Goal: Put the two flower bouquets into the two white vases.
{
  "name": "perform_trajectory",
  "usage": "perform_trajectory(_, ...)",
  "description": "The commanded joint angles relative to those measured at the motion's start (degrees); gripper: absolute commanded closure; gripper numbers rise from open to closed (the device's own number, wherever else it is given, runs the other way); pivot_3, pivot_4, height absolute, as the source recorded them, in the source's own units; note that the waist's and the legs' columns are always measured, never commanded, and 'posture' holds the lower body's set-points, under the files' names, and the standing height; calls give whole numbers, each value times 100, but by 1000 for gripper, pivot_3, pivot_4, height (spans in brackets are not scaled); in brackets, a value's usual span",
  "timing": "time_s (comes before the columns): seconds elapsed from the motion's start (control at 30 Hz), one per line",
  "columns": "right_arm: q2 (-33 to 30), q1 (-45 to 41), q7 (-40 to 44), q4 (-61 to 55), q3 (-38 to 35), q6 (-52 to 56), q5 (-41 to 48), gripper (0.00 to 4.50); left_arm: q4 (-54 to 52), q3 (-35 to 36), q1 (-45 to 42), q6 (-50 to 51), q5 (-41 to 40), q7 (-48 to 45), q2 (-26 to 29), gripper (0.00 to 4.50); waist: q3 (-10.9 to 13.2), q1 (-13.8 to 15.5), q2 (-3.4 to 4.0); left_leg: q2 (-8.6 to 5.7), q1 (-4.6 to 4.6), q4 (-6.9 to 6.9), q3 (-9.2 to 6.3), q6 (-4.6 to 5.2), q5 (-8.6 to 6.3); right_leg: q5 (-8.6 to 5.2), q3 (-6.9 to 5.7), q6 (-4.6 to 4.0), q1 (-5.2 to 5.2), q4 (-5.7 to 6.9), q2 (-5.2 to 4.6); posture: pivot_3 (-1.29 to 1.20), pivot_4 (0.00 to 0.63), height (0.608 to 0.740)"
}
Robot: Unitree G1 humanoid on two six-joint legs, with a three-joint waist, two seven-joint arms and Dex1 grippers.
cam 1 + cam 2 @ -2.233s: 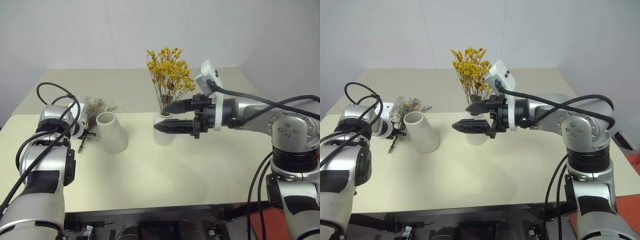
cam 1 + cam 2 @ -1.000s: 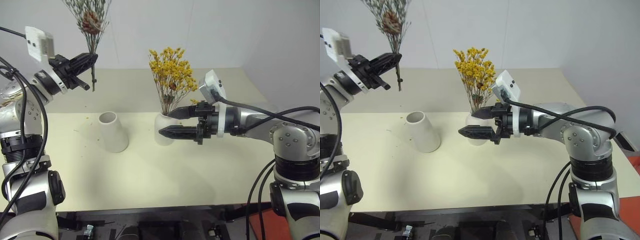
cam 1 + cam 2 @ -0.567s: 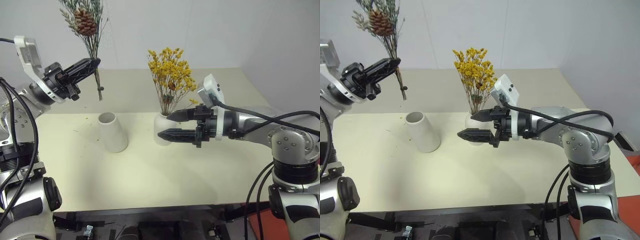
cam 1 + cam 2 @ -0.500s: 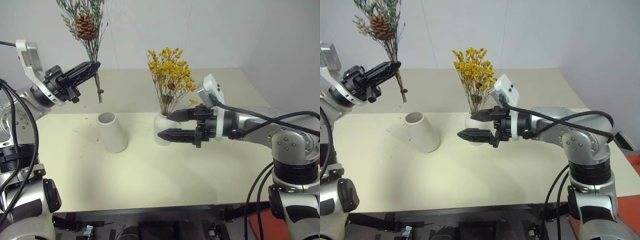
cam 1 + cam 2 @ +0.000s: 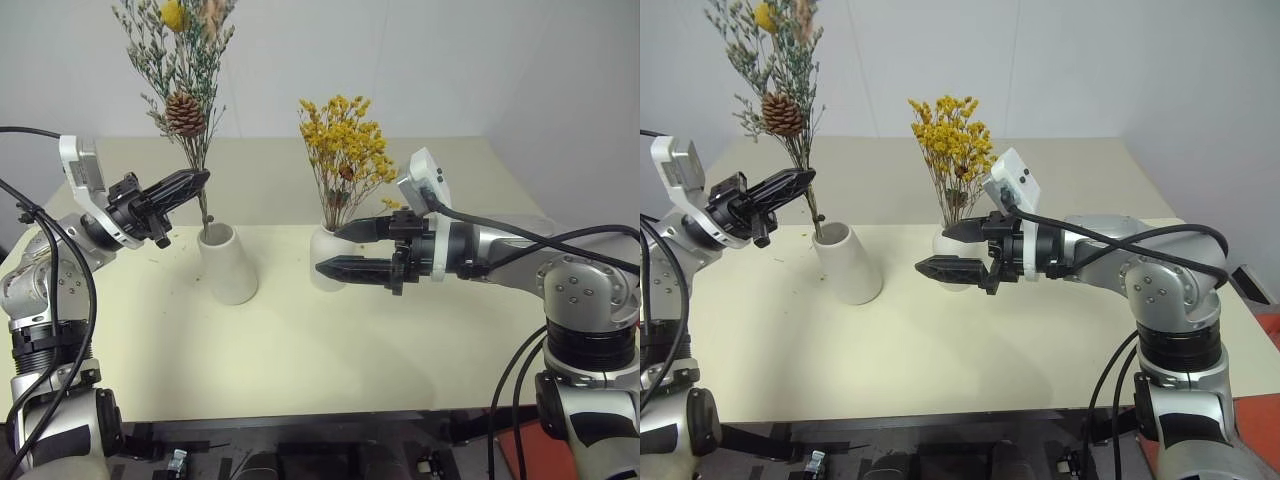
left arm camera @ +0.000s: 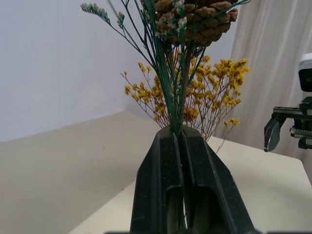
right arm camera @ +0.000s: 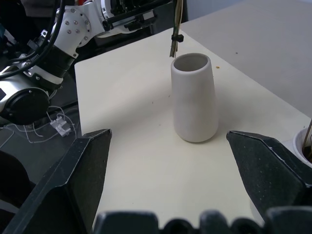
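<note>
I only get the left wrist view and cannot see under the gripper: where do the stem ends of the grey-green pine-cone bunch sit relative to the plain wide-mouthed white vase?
Observer: The stem ends hang right at the tapered white vase's rim, apparently not inside yet.
Operator: Is the other vase free?
Observer: No, the yellow-orange bouquet stands in the bottle-shaped white vase.
Operator: And the right gripper?
Observer: Open, hovering by that bottle-shaped vase.
</note>
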Motion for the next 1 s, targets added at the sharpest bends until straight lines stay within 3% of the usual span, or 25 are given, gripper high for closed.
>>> perform_trajectory(0.03,-17,-30,-9,-175,-176,-145,58,0,-101,-32,-87,-169,34,65,-4,4480,0,-2,0,0,0,0,0,0,0,0,0,0,0,1,0,0,150,740)
perform_trajectory(0.3,-27,-9,-58,-223,-222,-107,116,0,102,-231,-179,-561,425,446,-191,4480,0,-6,0,0,0,0,0,0,0,0,0,0,0,1,0,0,150,740)
perform_trajectory(0.77,-64,33,-166,-264,-247,-94,189,0,244,-447,115,-740,723,245,-53,4480,0,-13,0,1,1,0,0,0,0,0,0,0,0,1,1,0,150,740)
perform_trajectory(1.0,-87,24,-152,-251,-249,-100,213,0,-32,-447,359,-649,771,450,-32,2554,0,-9,0,1,0,0,0,0,0,0,0,0,0,0,0,0,150,740)
